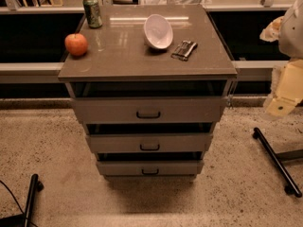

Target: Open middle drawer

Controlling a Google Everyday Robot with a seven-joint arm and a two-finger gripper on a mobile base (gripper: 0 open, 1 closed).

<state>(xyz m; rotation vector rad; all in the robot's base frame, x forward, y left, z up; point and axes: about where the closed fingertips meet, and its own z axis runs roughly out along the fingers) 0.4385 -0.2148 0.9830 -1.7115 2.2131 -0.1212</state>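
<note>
**Camera view: the gripper hangs far to the right of the drawers**

The gripper (283, 97) is at the right edge, pale and cream in colour, up in the air beside the cabinet (142, 70). It touches nothing. It is open, and nothing can be seen in its hold.

The middle drawer (118, 143) is well off to the left of the gripper and lower down. It is the second of three grey-brown fronts. Its small black handle (149, 147) sits in the middle of the front. A dark gap shows just above the front.

The top drawer (109, 110) is left of the gripper and lower down. The bottom drawer (123, 168) is the lowest and farthest from it.

On the cabinet top, all to the left of the gripper and lower down, are a white bowl (158, 31), a small shiny packet (184, 50), a red apple (76, 44) and a green can (93, 12). The packet is the nearest to the gripper. The apple and the can are the farthest.

Below the gripper a black bar (277, 161) lies on the speckled floor (227, 197).
</note>
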